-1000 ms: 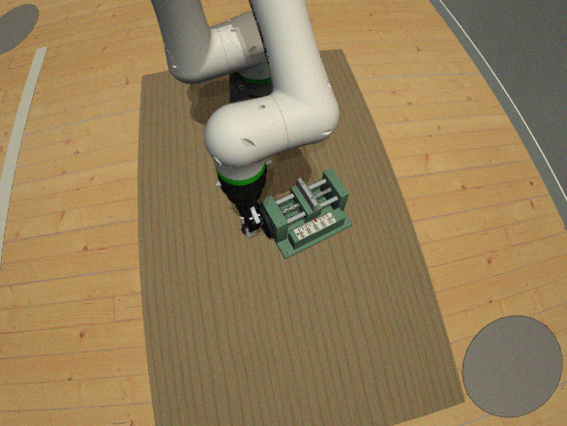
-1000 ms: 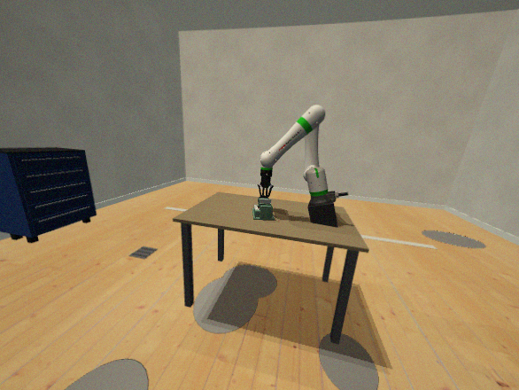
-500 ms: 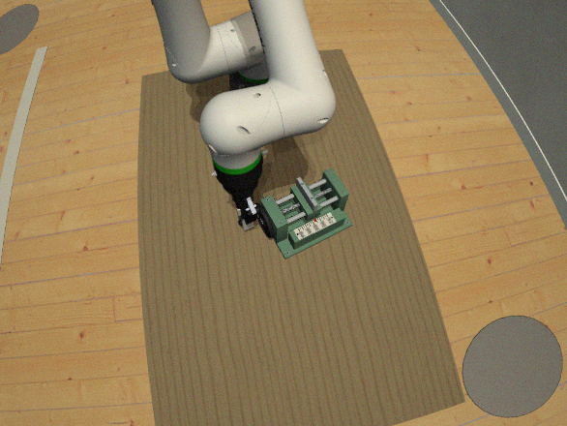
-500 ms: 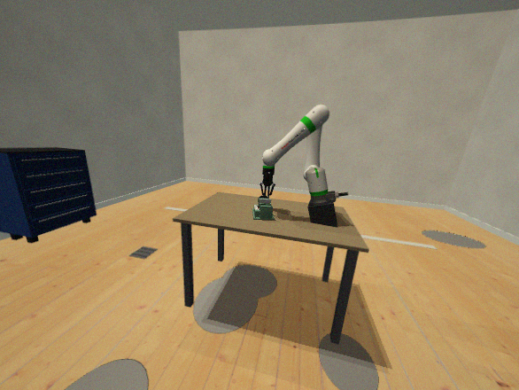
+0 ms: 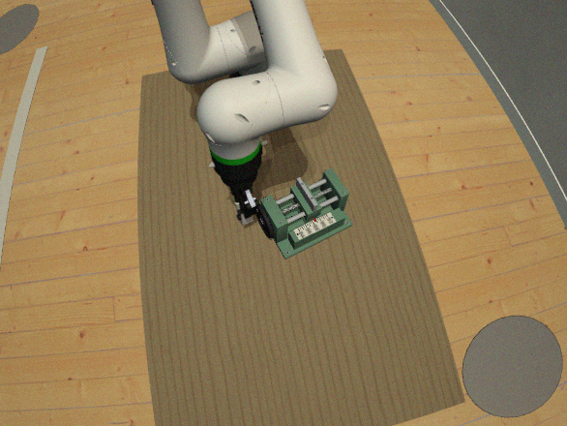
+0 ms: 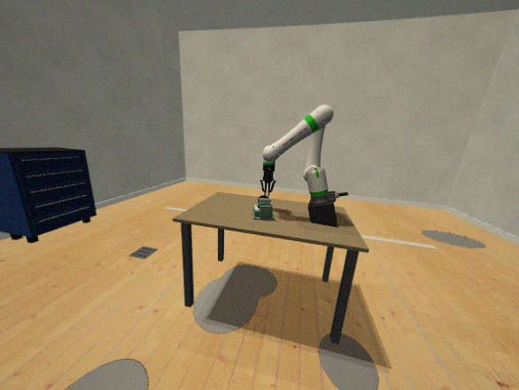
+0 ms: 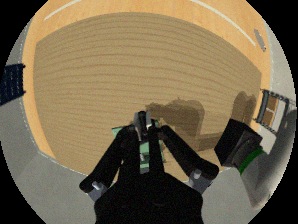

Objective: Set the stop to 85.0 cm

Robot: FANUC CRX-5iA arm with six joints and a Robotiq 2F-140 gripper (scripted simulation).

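Observation:
The green stop device [image 5: 275, 218] [image 6: 266, 212] [image 7: 144, 149] stands on the table. Its stop [image 5: 307, 194], a green carriage with a grey plate, sits near the middle of the rods. The red pointer [image 5: 314, 220] is near the middle of the white scale [image 5: 306, 232]; its figures are too small to read. The black handwheel [image 5: 263, 224] is on the device's left end. My gripper [image 5: 248, 210] [image 6: 267, 195] [image 7: 143, 116] points down beside the wheel, fingers nearly together, shut on the handwheel's handle; the handle itself is mostly hidden by the fingers.
The brown table [image 5: 290, 339] [image 6: 213, 213] [image 7: 100, 65] carries the device and the arm's black base [image 6: 322, 214] [image 7: 232, 142]. The device's end block [image 5: 276, 218] stands close beside the fingers. A blue drawer cabinet [image 6: 58, 191] [image 7: 11, 84] stands away from the table.

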